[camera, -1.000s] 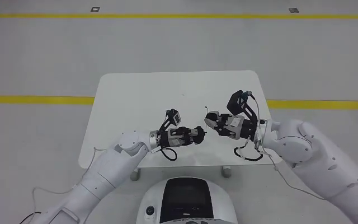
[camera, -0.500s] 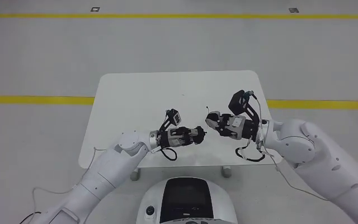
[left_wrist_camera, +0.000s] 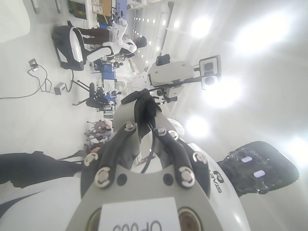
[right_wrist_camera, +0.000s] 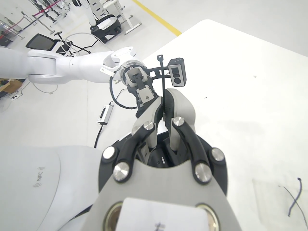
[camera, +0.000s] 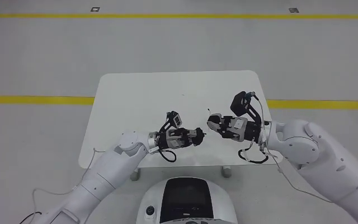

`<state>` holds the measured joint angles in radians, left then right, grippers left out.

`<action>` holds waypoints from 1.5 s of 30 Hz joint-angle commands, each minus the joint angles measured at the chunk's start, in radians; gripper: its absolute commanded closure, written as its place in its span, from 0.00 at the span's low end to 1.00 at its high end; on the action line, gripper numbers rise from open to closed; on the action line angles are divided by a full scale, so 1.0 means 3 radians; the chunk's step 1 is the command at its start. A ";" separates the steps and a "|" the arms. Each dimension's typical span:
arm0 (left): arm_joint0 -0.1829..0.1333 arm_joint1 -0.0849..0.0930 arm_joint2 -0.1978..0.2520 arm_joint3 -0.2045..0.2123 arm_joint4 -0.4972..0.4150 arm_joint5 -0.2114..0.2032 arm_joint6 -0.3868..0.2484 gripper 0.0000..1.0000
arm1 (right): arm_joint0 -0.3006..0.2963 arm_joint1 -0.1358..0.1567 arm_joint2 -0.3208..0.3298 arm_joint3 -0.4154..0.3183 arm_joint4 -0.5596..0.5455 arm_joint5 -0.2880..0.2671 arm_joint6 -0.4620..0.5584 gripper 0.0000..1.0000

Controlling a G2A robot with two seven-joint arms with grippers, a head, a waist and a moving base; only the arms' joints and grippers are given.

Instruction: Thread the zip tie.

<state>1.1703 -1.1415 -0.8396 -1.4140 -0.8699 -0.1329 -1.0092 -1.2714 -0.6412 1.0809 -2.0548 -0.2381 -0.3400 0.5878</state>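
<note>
1. Right claw of mine is squeezed shut on the zip tie. The thin black strap is pinched between my two fingers.
2. The zip tie sticks out crosswise from my fingertips, toward the table's far edge. Its boxy end is the far end. It is up in the air and does not touch the table.
3. My left claw points at my right claw. The two tips are near each other, with a small gap between them.
4. My left claw's fingers are pressed together. I cannot tell if anything is caught between them.
5. Both claws hang over the near half of the table, about midway between its two side edges.
6. The near edge is close to my claws. The far edge is well apart from them, so most of the white top lies on that side.
7. The side edges are well apart from both claws too.
8. My right arm comes in over the table's right side, close to the near corner. My left arm comes in over the near edge.
</note>
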 commanded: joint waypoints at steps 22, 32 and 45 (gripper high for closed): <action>-0.0005 -0.0005 0.0008 0.0011 -0.0016 -0.0001 -0.0023 1.00 | 0.0143 0.0056 -0.0219 0.0014 0.0005 0.0000 -0.0085 1.00; -0.0005 -0.0005 0.0008 0.0011 -0.0016 -0.0001 -0.0023 1.00 | 0.0199 0.0076 -0.0293 0.0028 -0.0004 0.0000 -0.0145 1.00; -0.0005 -0.0005 0.0008 0.0011 -0.0016 -0.0001 -0.0023 1.00 | 0.0271 0.0097 -0.0399 0.0079 0.0025 0.0000 -0.0133 1.00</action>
<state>1.1687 -1.1431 -0.8374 -1.4107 -0.8747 -0.1331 -1.0162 -1.1914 -0.6125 0.9623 -2.0312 -0.2311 -0.3400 0.5479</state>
